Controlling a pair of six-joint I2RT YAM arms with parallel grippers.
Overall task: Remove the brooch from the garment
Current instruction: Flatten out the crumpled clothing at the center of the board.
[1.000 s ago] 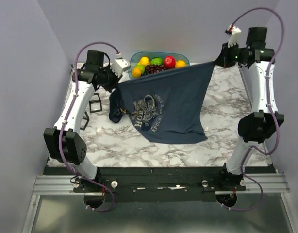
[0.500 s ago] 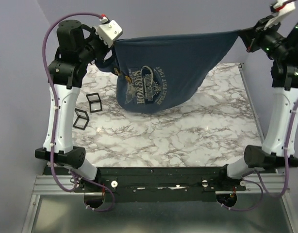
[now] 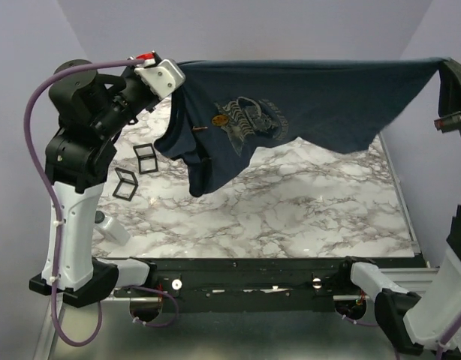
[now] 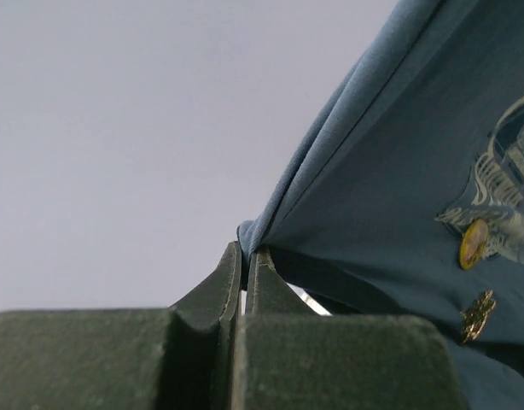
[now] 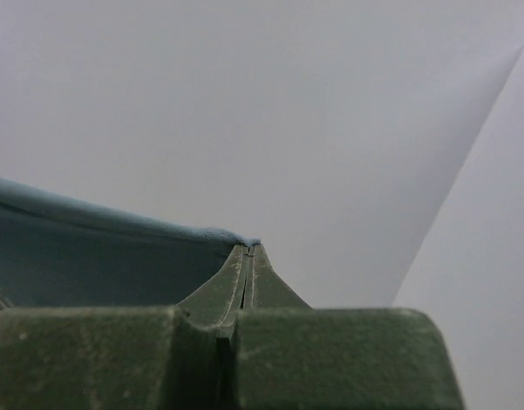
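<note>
The dark slate-blue garment [image 3: 320, 97] hangs stretched in the air above the marble table [image 3: 290, 210], its pale graphic [image 3: 253, 118] facing the top camera. My left gripper [image 3: 176, 70] is shut on its left top corner; in the left wrist view the jaws [image 4: 245, 253] pinch a fold of blue cloth [image 4: 398, 188]. My right gripper [image 3: 444, 64] is shut on the right top corner, and the cloth edge [image 5: 117, 248] runs into its closed tips [image 5: 249, 249]. The small gold bow-shaped brooch [image 4: 478, 314] sits pinned left of the graphic [image 3: 200, 129], beside a round gold disc [image 4: 473, 243].
Two black square frames [image 3: 146, 159] [image 3: 126, 184] lie on the table's left side under my raised left arm [image 3: 80, 142]. Purple walls close in on the back and sides. The garment's lower corner [image 3: 204, 176] dangles above the table's left middle.
Both arms have risen and spread apart, lifting the garment off the table and pulling it taut. The fruit bowl at the back is now hidden behind the cloth.
</note>
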